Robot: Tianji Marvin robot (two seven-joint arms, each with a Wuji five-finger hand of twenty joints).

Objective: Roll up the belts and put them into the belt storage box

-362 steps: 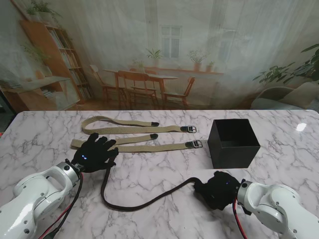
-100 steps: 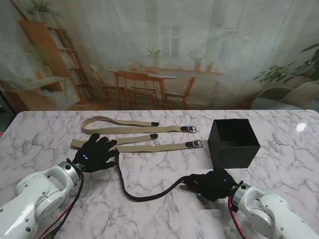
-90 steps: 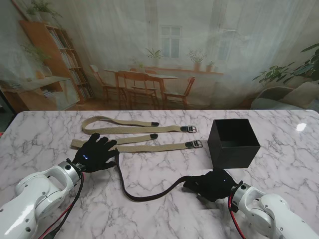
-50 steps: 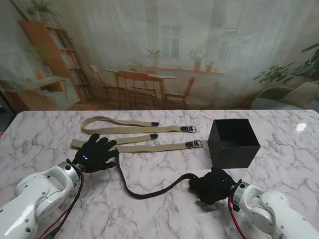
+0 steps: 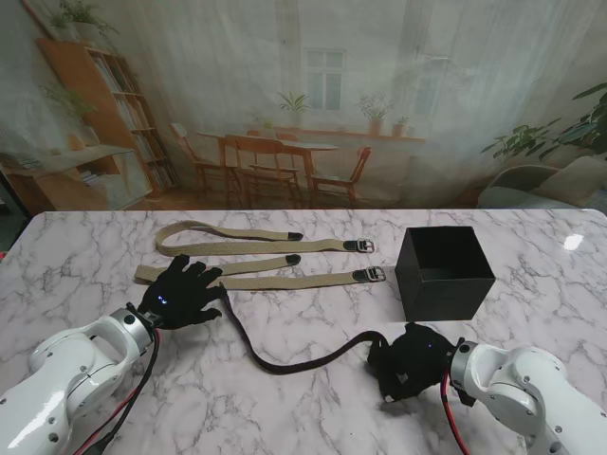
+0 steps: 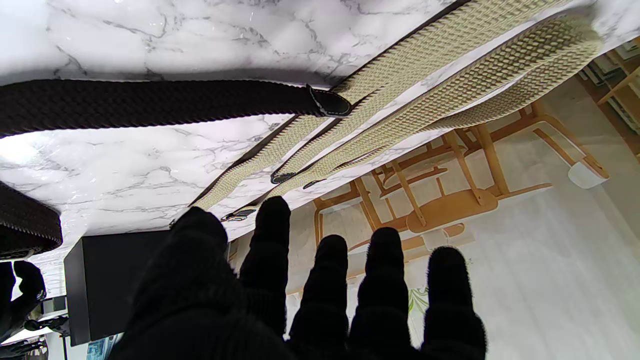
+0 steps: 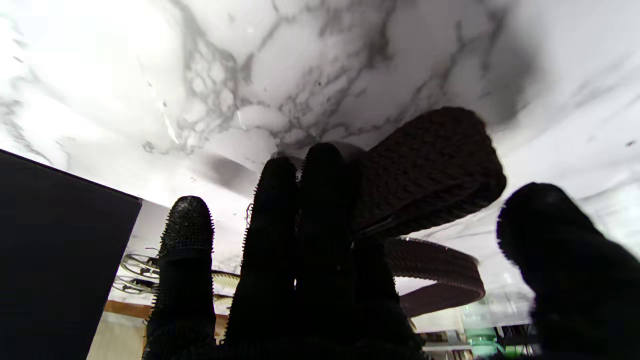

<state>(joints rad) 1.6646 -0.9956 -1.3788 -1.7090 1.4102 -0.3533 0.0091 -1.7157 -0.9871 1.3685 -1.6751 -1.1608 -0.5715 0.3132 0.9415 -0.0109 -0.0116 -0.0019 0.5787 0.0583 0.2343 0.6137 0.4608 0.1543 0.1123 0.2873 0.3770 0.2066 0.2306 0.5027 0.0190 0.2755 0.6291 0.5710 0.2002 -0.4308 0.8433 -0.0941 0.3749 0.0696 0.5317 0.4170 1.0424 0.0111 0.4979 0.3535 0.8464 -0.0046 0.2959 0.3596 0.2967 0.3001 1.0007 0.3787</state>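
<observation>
Dark belt (image 5: pixel 294 359) from right hand (image 5: pixel 408 361) toward left hand (image 5: pixel 182 295).

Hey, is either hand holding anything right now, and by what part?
The right hand grips the dark belt at its rolled end. The left hand holds nothing, fingers spread flat near the belt's free tip.

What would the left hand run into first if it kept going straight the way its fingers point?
Probably the nearer beige belt: the left hand points away from me and its fingertips already reach that strap. The second beige belt lies just beyond. Height above the table is unclear.
</observation>
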